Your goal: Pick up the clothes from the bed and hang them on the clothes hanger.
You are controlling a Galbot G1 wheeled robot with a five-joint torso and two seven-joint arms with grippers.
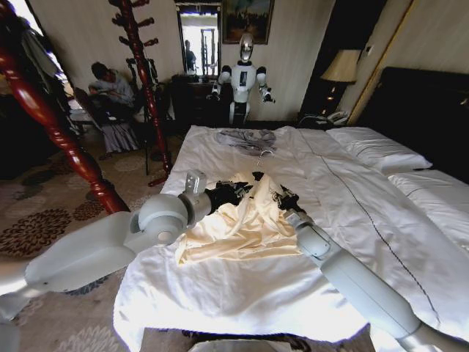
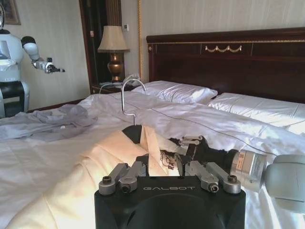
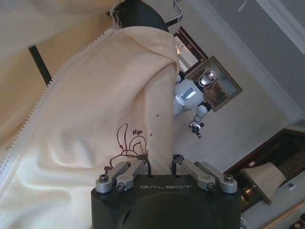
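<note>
The cream-yellow clothes (image 1: 238, 224) lie in a heap at the middle of the white bed (image 1: 242, 297), with the collar end raised. The clothes hanger's black neck (image 2: 134, 133) pokes out of the collar, and its silvery hook (image 2: 123, 93) stands upright above. My left gripper (image 1: 231, 193) is at the collar's left side, shut on a cream edge (image 2: 161, 164). My right gripper (image 1: 283, 196) is at the right side, shut on the zipped front panel (image 3: 159, 163) near a small printed figure (image 3: 127, 140). The hanger's black top (image 3: 138, 12) shows above the fabric.
A smaller grey garment (image 1: 248, 138) lies farther up the bed. White pillows (image 1: 375, 150) and a dark headboard (image 2: 228, 57) are to the right. Reddish-brown coat stand posts (image 1: 45, 110) rise at the left. Another robot (image 1: 242, 77) stands beyond the bed.
</note>
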